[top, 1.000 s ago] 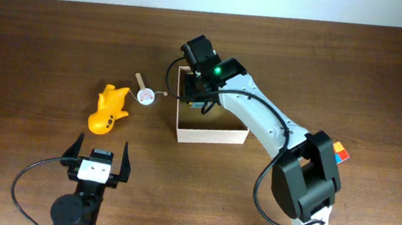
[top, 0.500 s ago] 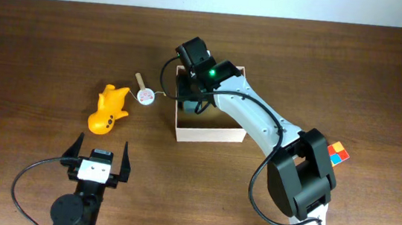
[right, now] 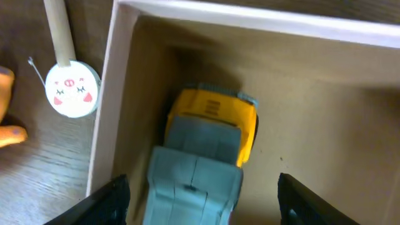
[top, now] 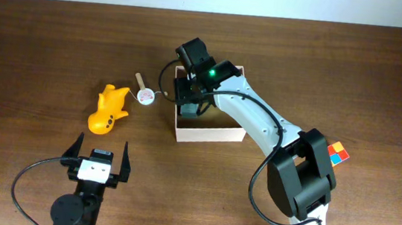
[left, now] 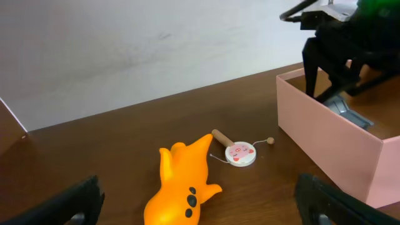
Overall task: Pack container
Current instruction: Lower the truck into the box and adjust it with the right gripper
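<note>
The container (top: 210, 134) is a shallow white box with a tan inside, standing at mid-table. It also shows in the left wrist view (left: 325, 139) and the right wrist view (right: 110, 94). A toy truck (right: 201, 150) with a yellow cab and a grey-blue bed lies on its floor by the left wall. My right gripper (right: 206, 203) hangs over the truck, open, with a gap between each finger and the truck; seen from overhead, the right gripper (top: 188, 98) is at the box's left end. My left gripper (top: 99, 154) stands wide open and empty near the front edge.
An orange animal toy (top: 109, 109) lies left of the box, just ahead of my left gripper (left: 200, 201). A small round pig-face rattle (top: 145, 94) with a wooden handle lies between that toy and the box. A colourful cube (top: 339, 152) sits to the right, behind my right arm.
My right gripper has opened wider over the truck inside the box and shifted slightly left. The left arm has not moved.
</note>
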{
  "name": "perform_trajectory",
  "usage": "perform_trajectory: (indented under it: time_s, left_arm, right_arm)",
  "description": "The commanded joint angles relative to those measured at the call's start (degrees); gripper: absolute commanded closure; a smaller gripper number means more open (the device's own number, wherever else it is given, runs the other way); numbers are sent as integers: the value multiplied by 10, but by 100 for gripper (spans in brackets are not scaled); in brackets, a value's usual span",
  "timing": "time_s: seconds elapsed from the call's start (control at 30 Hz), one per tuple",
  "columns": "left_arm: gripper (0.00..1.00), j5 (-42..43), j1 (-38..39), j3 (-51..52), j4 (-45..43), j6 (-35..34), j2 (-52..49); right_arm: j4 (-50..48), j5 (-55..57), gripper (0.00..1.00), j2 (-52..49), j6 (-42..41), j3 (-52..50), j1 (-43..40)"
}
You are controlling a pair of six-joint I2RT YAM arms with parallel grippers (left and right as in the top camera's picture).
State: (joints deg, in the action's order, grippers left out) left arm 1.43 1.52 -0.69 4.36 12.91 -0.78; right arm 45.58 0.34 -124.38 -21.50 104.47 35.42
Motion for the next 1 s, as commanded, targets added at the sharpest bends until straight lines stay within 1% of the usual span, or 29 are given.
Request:
perform_trajectory:
  time_s: [0.0, 0.2, 0.27, 0.3, 0.33, 0.4, 0.53, 0.57, 0.7, 0.97]
  left_arm:
    - [1, -2, -2, 2, 4, 9, 4]
    - [1, -2, -2, 2, 4, 9, 4]
    - [1, -2, -2, 2, 4, 9, 4]
    - [1, -2, -2, 2, 4, 9, 4]
    - [1, -2, -2, 2, 4, 9, 4]
    - [1, -2, -2, 2, 4, 9, 4]
    - [1, -2, -2, 2, 4, 9, 4]
    - [1, -2, -2, 2, 4, 9, 4]
    - [1, -2, -2, 2, 4, 9, 4]
    - [1, -2, -2, 2, 4, 9, 4]
  right_arm:
    - [26, -5, 31, 43, 39, 20, 4]
    - [80, -1, 32, 59, 48, 21, 4]
    - [100, -1, 39, 59, 48, 21, 4]
    - [114, -1, 44, 59, 48, 21, 4]
    - [128, -2, 55, 59, 48, 21, 5]
    - [143, -3, 67, 59, 48, 21, 5]
    - [156, -4, 87, 58, 48, 10, 6]
    - [156, -4, 89, 57, 48, 6, 6]
    - [148, -22, 96, 54, 48, -13, 6]
    - [112, -64, 96, 50, 48, -67, 6]
